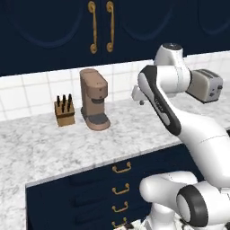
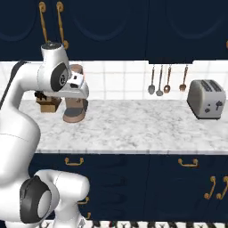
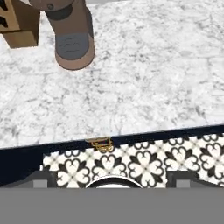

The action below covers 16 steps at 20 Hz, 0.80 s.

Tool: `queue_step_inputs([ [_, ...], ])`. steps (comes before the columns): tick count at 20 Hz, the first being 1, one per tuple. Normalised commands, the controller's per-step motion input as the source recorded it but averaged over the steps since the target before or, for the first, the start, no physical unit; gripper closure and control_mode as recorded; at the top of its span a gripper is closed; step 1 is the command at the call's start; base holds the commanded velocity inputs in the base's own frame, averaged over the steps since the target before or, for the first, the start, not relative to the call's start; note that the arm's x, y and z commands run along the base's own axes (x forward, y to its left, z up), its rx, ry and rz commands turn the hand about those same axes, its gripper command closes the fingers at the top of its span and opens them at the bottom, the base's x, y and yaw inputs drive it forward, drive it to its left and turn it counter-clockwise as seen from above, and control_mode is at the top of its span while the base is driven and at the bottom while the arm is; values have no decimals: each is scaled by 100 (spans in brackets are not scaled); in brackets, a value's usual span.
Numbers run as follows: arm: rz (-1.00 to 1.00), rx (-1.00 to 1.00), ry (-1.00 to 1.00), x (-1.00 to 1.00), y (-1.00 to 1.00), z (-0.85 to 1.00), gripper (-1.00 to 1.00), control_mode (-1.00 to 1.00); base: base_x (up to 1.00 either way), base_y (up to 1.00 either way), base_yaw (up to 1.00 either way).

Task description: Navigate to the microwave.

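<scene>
Robot base parked at a marble counter, facing a stretch without the microwave.

A brown coffee machine, knife block and toaster are seen; which way the microwave lies cannot be judged. The gripper's fingers are spread.

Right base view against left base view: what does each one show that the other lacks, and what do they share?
Right base view alone: four utensils hanging on the white tile wall and the stretch of counter under them. Left base view alone: the full stack of navy drawers with brass handles below the counter. Shared: the brown coffee machine, the wooden knife block, the silver toaster, the grey marble counter and the navy upper cabinets with brass handles. No microwave appears in either.
</scene>
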Motion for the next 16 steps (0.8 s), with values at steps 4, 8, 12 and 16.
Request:
queue_step_inputs([
  [4, 0, 0, 0, 0, 0, 0, -100, 100, -15, -21, -79],
  [8, 0, 0, 0, 0, 0, 0, -100, 100, 0, -29, -85],
  [12, 0, 0, 0, 0, 0, 0, -100, 100, 0, -29, -87],
  [16, 0, 0, 0, 0, 0, 0, -100, 100, 5, -23, -86],
])
